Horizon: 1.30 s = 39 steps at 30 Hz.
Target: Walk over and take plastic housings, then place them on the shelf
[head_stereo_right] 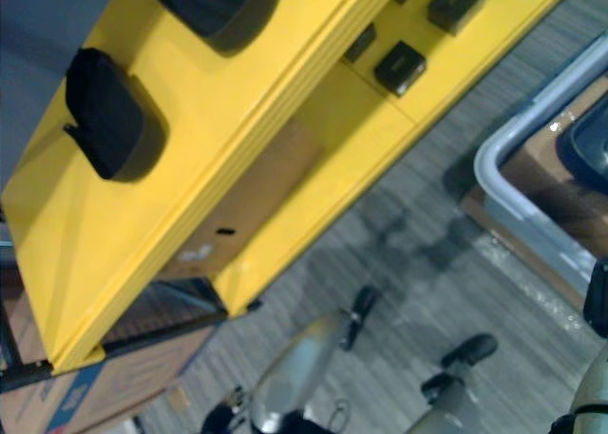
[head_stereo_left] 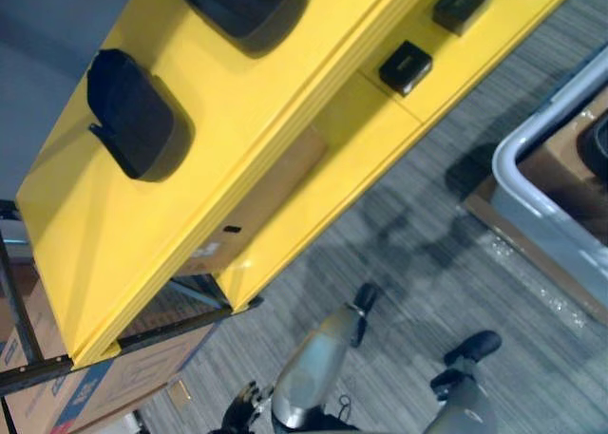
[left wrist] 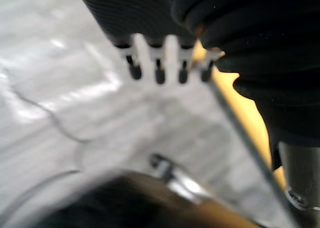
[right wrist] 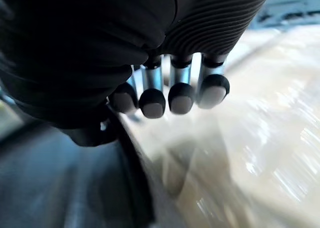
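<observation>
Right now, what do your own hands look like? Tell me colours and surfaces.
The two look alike. The left hand has a row of slim silver fingers ending in dark rounded tips, with a black ribbed cover over its back and wrist. The right hand has the same silver fingers, dark rounded tips and black ribbing.

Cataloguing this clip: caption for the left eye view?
Two black housings on the yellow shelf's top level, small black boxes on a lower one, grey bin at right.

A black housing [head_stereo_left: 237, 2] at 12 o'clock runs off the top edge; a grey bin [head_stereo_left: 537, 211] at 3 o'clock off the right.
</observation>
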### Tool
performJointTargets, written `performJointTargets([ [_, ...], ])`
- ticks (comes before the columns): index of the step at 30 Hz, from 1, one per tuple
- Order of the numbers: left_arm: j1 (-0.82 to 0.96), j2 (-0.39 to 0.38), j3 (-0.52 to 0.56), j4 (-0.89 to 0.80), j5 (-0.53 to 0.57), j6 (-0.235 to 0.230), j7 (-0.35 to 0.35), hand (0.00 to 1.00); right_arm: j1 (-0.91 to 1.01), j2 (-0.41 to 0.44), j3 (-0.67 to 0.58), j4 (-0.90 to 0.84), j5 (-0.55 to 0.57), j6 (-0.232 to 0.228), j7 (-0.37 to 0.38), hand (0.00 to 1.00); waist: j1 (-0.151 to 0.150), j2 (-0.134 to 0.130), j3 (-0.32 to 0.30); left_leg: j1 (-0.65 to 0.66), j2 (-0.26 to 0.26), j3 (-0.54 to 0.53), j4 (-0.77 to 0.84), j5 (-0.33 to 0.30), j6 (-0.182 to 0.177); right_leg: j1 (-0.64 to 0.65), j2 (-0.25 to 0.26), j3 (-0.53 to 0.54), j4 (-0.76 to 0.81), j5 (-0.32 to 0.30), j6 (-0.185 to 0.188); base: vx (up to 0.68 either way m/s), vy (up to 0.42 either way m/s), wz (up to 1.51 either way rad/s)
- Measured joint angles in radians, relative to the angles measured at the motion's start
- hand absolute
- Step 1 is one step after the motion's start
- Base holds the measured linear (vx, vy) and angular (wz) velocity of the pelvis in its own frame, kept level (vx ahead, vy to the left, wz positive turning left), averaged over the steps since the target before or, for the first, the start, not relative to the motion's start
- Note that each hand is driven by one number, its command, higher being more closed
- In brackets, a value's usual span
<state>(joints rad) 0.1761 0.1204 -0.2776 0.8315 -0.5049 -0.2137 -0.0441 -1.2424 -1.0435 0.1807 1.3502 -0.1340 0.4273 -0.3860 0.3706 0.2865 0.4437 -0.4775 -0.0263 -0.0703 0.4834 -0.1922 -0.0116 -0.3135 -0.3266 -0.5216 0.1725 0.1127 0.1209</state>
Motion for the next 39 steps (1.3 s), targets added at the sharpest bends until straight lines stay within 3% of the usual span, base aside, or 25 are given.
performJointTargets([
  [3, 0.0, 0.006, 0.056, -0.033, 0.005, 0.0, 0.033, 0.0, 0.028, 0.004, -0.007, -0.012, -0.033, -0.098, -0.065, 1.0, -0.031, -0.035, 0.026, 0.024, 0.01, 0.005, 0.0, 0.0, 0.0, 0.015, 0.011, -0.001, 0.01, -0.004, -0.006, -0.02, -0.033, -0.11],
  [5, -0.005, 0.022, 0.09, -0.041, 0.016, -0.006, 0.052, 0.0, 0.062, 0.016, -0.025, -0.021, -0.045, -0.132, -0.1, 1.0, -0.051, -0.061, 0.044, 0.04, 0.019, 0.004, 0.0, -0.001, -0.001, 0.029, 0.02, 0.0, 0.011, -0.009, -0.013, -0.03, -0.041, -0.08],
  [7, -0.015, 0.056, 0.157, -0.042, 0.053, -0.018, 0.097, 0.0, 0.105, 0.043, -0.058, -0.051, -0.048, -0.186, -0.148, 1.0, -0.078, -0.119, 0.083, 0.059, 0.046, 0.013, 0.002, -0.01, -0.015, 0.041, 0.044, 0.005, 0.011, -0.015, -0.022, -0.05, -0.048, -0.21],
  [10, -0.042, 0.079, 0.206, -0.043, 0.112, -0.043, 0.157, 0.0, 0.154, 0.073, -0.09, -0.095, -0.061, -0.243, -0.21, 1.0, -0.1, -0.162, 0.097, 0.074, 0.078, 0.02, 0.013, -0.018, -0.027, 0.055, 0.073, 0.009, 0.01, -0.019, -0.028, -0.06, -0.036, -0.16],
  [15, -0.053, 0.085, 0.232, -0.083, 0.292, -0.087, 0.321, 0.0, 0.242, 0.152, -0.074, -0.215, -0.079, -0.306, -0.269, 1.0, -0.137, -0.214, 0.091, 0.169, 0.106, 0.052, -0.056, -0.003, -0.049, 0.108, 0.101, 0.035, -0.013, -0.022, -0.04, -0.05, -0.042, -0.21],
  [18, -0.07, 0.118, 0.239, -0.157, 0.395, -0.076, 0.442, 0.0, 0.31, 0.184, -0.058, -0.342, -0.085, -0.317, -0.317, 1.0, -0.171, -0.268, 0.09, 0.209, 0.121, 0.056, -0.12, 0.034, -0.069, 0.124, 0.118, 0.038, -0.04, -0.015, -0.053, -0.02, -0.06, -0.09],
  [22, -0.109, 0.124, 0.268, -0.293, 0.55, -0.052, 0.551, 0.0, 0.435, 0.221, -0.061, -0.536, -0.094, -0.321, -0.364, 1.0, -0.203, -0.298, 0.071, 0.304, 0.127, 0.065, -0.216, 0.071, -0.084, 0.179, 0.131, 0.042, -0.067, -0.013, -0.056, 0.02, -0.081, -0.04],
  [23, -0.116, 0.141, 0.265, -0.342, 0.574, -0.044, 0.561, 0.0, 0.487, 0.251, -0.061, -0.61, -0.111, -0.327, -0.38, 1.0, -0.215, -0.314, 0.034, 0.309, 0.131, 0.078, -0.239, 0.08, -0.087, 0.176, 0.138, 0.047, -0.08, -0.012, -0.059, 0.05, -0.038, -0.17],
  [26, -0.148, 0.155, 0.258, -0.429, 0.581, -0.044, 0.529, 0.0, 0.645, 0.331, -0.083, -0.814, -0.157, -0.343, -0.403, 1.0, -0.237, -0.339, -0.054, 0.354, 0.139, 0.094, -0.291, 0.089, -0.092, 0.201, 0.151, 0.057, -0.113, -0.009, -0.06, 0.09, -0.023, -0.16],
  [28, -0.149, 0.154, 0.233, -0.487, 0.579, -0.044, 0.466, 0.0, 0.724, 0.38, -0.091, -0.922, -0.206, -0.347, -0.404, 1.0, -0.254, -0.343, -0.117, 0.387, 0.139, 0.109, -0.318, 0.09, -0.092, 0.226, 0.157, 0.059, -0.139, -0.006, -0.056, 0.11, 0.002, -0.1],
  [30, -0.166, 0.148, 0.183, -0.558, 0.518, -0.045, 0.367, 0.0, 0.773, 0.415, -0.091, -1.009, -0.259, -0.382, -0.406, 1.0, -0.278, -0.341, -0.175, 0.427, 0.137, 0.119, -0.344, 0.09, -0.092, 0.26, 0.162, 0.067, -0.17, 0.002, -0.048, 0.12, 0.028, -0.17],
  [33, -0.19, 0.142, 0.127, -0.612, 0.431, -0.031, 0.269, 0.0, 0.806, 0.453, -0.091, -1.103, -0.307, -0.413, -0.406, 1.0, -0.282, -0.34, -0.217, 0.463, 0.138, 0.141, -0.359, 0.09, -0.092, 0.288, 0.171, 0.088, -0.202, 0.014, -0.046, 0.06, 0.024, -0.2],
  [37, -0.251, 0.083, 0.069, -0.728, 0.215, 0.059, 0.142, 0.0, 0.812, 0.54, -0.088, -1.215, -0.4, -0.507, -0.419, 1.0, -0.307, -0.328, -0.263, 0.53, 0.129, 0.176, -0.39, 0.088, -0.09, 0.338, 0.173, 0.115, -0.243, 0.039, -0.04, 0.0, 0.042, -0.19],
  [39, -0.284, 0.067, 0.045, -0.741, 0.187, 0.088, 0.131, 0.0, 0.812, 0.558, -0.087, -1.248, -0.425, -0.533, -0.426, 1.0, -0.31, -0.322, -0.274, 0.531, 0.123, 0.188, -0.389, 0.087, -0.088, 0.34, 0.172, 0.122, -0.253, 0.049, -0.038, -0.03, 0.042, -0.11],
])
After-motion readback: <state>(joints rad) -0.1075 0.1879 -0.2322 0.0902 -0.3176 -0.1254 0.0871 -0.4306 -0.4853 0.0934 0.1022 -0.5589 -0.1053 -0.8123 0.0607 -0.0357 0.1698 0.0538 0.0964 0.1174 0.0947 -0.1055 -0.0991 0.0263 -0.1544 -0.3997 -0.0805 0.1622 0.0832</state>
